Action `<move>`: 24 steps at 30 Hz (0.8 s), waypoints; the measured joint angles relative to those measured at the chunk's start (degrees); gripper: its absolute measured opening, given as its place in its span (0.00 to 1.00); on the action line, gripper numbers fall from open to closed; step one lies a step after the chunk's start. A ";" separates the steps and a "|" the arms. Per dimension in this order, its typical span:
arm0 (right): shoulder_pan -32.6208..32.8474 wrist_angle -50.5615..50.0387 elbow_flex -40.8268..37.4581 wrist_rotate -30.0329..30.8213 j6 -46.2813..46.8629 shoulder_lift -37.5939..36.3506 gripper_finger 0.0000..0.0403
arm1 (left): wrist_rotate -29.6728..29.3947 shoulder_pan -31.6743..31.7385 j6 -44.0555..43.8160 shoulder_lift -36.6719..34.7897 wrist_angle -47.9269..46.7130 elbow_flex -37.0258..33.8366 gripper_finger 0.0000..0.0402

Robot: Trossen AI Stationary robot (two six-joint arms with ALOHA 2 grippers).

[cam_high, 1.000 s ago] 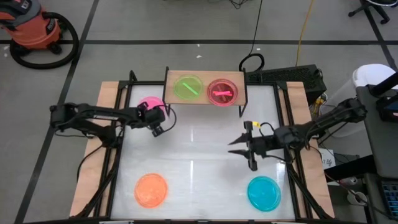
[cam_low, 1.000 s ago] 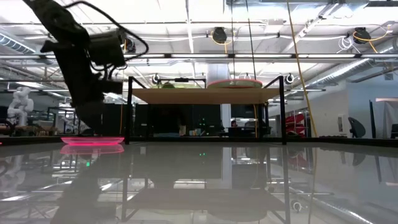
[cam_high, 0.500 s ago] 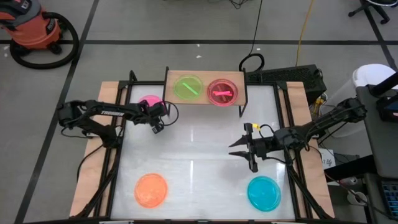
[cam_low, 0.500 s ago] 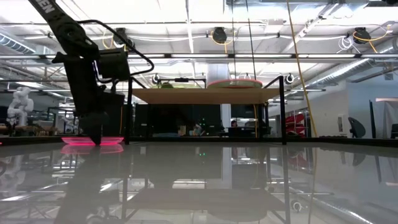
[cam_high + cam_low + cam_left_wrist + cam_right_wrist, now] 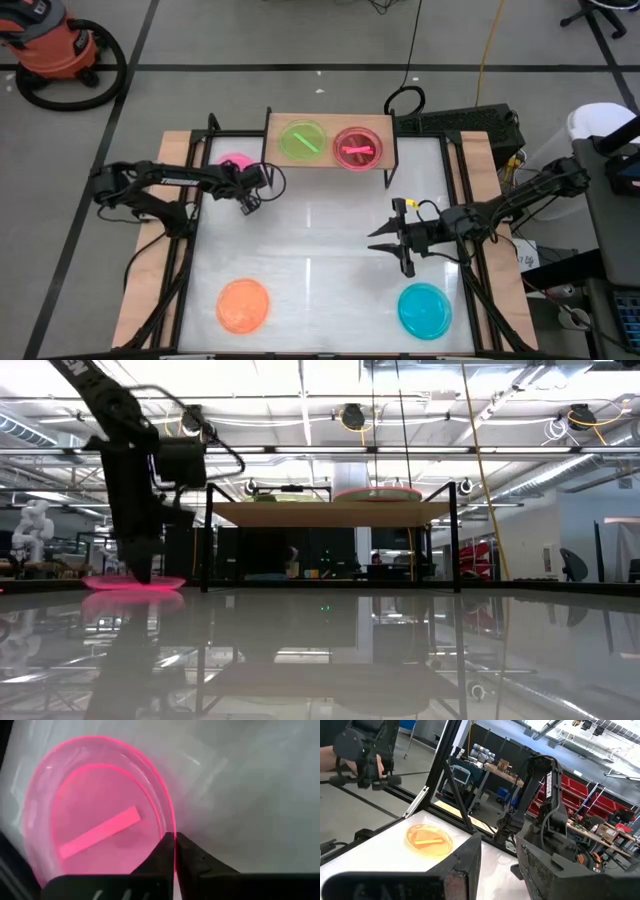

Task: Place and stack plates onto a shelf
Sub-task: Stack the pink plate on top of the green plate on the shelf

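Two arms are in my high view: the left arm reaches right across the upper left, its left gripper [image 5: 250, 203] pointing down, pinched tight on the pink plate [image 5: 234, 164] rim beside the shelf [image 5: 330, 165]. My right gripper [image 5: 397, 240] hovers centre-right, fingers parted, holding nothing.

A: In the left wrist view the pink plate [image 5: 95, 815] is cut off at the frame's edge, its near rim hidden behind the dark fingers [image 5: 155, 865]

B: The low view hides the shelf's [image 5: 330, 513] plates, showing rims only
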 joint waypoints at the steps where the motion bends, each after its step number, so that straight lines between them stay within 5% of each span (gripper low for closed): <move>1: 0.00 0.00 0.00 0.00 0.00 0.00 0.26 | -0.15 -0.43 -0.89 -0.83 -2.01 0.80 0.01; 8: 0.00 -0.24 0.00 0.00 0.00 0.00 0.26 | -5.41 -5.70 -7.22 -9.48 -15.70 8.58 0.01; 15: -0.02 -0.49 0.00 0.02 0.01 0.00 0.26 | -18.64 -10.43 -11.24 -17.72 -22.45 19.15 0.00; 19: -0.02 -0.48 0.00 0.07 0.00 0.00 0.26 | -21.36 -13.11 -1.55 -18.42 -18.13 24.94 0.00; 24: -0.11 -0.31 0.00 0.11 -0.05 0.00 0.26 | -17.40 -18.13 16.96 -14.03 -6.17 29.35 0.00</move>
